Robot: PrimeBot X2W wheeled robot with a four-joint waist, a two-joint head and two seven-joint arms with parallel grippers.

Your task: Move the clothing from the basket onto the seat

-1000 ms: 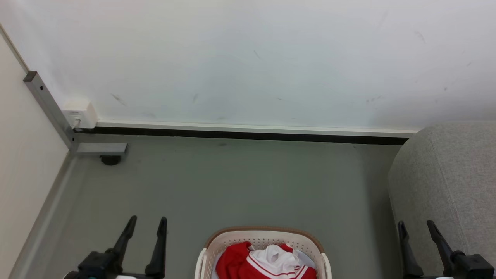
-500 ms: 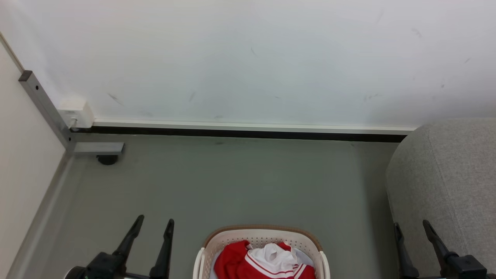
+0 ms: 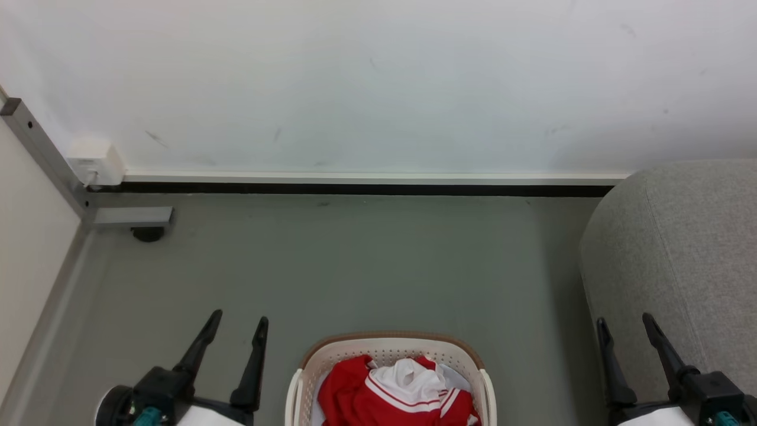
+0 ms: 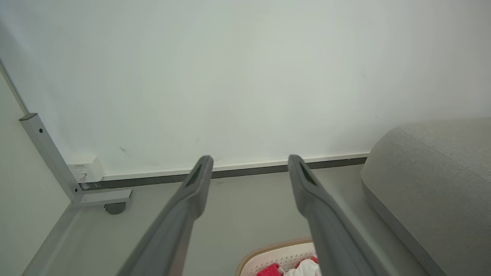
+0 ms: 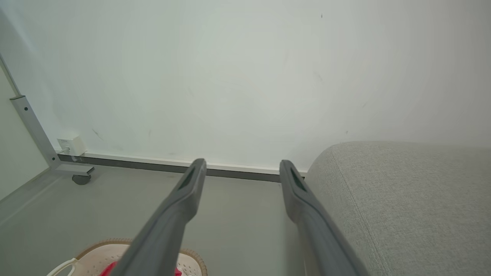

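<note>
Camera has dipped, baring more basket [image 3: 387, 338] between the left gripper [image 3: 240, 316] and right gripper [image 3: 624, 319], both spread, empty; clothing [image 3: 355, 393] untouched.

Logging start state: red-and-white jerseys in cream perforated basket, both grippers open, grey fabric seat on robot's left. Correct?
No: head view shows grey fabric seat on robot's right. Rest holds: red-and-white jerseys in cream perforated basket, left gripper and right gripper open.

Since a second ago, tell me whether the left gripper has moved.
Yes. The head view itself shifted, but judged against the basket, the left gripper has come rightward in that view, narrowing the gap to its near rim.
</note>
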